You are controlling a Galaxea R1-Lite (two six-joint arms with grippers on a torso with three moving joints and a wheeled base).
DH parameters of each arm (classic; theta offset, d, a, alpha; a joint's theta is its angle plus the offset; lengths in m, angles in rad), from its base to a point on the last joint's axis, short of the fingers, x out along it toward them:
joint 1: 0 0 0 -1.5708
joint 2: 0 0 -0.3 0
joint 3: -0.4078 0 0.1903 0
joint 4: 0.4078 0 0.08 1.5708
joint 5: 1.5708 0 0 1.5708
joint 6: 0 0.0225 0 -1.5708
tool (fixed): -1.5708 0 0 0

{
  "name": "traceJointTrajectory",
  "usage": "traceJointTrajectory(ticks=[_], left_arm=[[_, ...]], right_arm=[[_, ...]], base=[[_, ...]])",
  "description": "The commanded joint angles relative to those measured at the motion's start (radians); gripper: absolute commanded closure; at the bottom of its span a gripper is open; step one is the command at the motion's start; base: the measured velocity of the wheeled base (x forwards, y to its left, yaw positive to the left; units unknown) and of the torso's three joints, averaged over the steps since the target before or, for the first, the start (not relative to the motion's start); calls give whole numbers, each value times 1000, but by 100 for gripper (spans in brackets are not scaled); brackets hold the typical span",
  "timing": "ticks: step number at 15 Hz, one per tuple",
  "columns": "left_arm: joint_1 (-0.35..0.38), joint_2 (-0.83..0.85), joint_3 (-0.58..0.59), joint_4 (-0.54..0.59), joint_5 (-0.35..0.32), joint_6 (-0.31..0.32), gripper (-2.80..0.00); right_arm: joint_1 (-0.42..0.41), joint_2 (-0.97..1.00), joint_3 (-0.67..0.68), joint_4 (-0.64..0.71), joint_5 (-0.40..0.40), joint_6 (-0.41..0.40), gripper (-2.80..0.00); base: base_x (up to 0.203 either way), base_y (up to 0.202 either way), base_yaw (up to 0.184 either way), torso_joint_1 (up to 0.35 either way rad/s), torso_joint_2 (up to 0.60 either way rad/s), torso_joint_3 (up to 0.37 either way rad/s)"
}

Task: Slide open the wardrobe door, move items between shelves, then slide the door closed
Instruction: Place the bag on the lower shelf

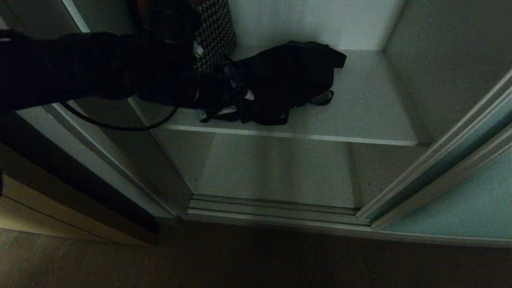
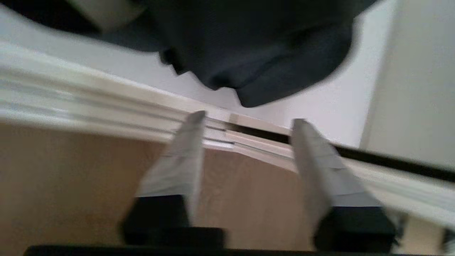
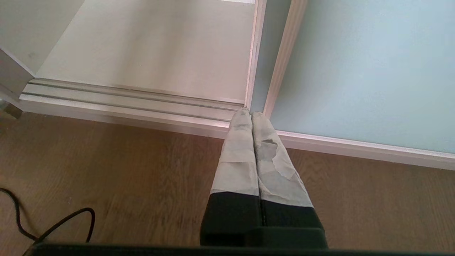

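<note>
The wardrobe stands open, with the sliding wardrobe door (image 1: 460,200) pushed to the right. A floppy black bag (image 1: 288,76) lies on the upper of the shelves (image 1: 368,104). My dark left arm (image 1: 100,68) reaches in from the left, its end at the bag's left side. In the left wrist view my left gripper (image 2: 248,120) is open with nothing between its fingers, and the bag's black fabric (image 2: 256,53) lies just past the fingertips. My right gripper (image 3: 251,113) hangs shut and empty above the floor, by the door's (image 3: 355,64) lower corner.
A black-and-white patterned item (image 1: 216,36) stands at the back left of the upper shelf. The lower board (image 1: 276,172) lies bare behind the floor track (image 1: 272,210). A beige cabinet front (image 1: 60,216) is at the left. A black cable (image 3: 53,220) lies on the wood floor.
</note>
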Motion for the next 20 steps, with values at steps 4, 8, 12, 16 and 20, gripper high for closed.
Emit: traceJointTrajectory(ticks=[4,8,12,16,20], left_arm=[[7,66,-6,-77,5,-85,-280],[56,95,-7,-238,8,-125,-280],[67,167,-7,-349,17,-143,-280],[66,222,-9,-424,20,-147,-280],[75,221,-16,-544,24,-142,-280]], right_arm=[[0,0,0,-1,0,0,0],[0,0,0,-1,0,0,0],[0,0,0,-1,0,0,0],[0,0,0,-1,0,0,0],[0,0,0,-1,0,0,0]], base=[[0,0,0,0,0,0],[0,0,0,0,0,0],[0,0,0,0,0,0],[0,0,0,0,0,0],[0,0,0,0,0,0]])
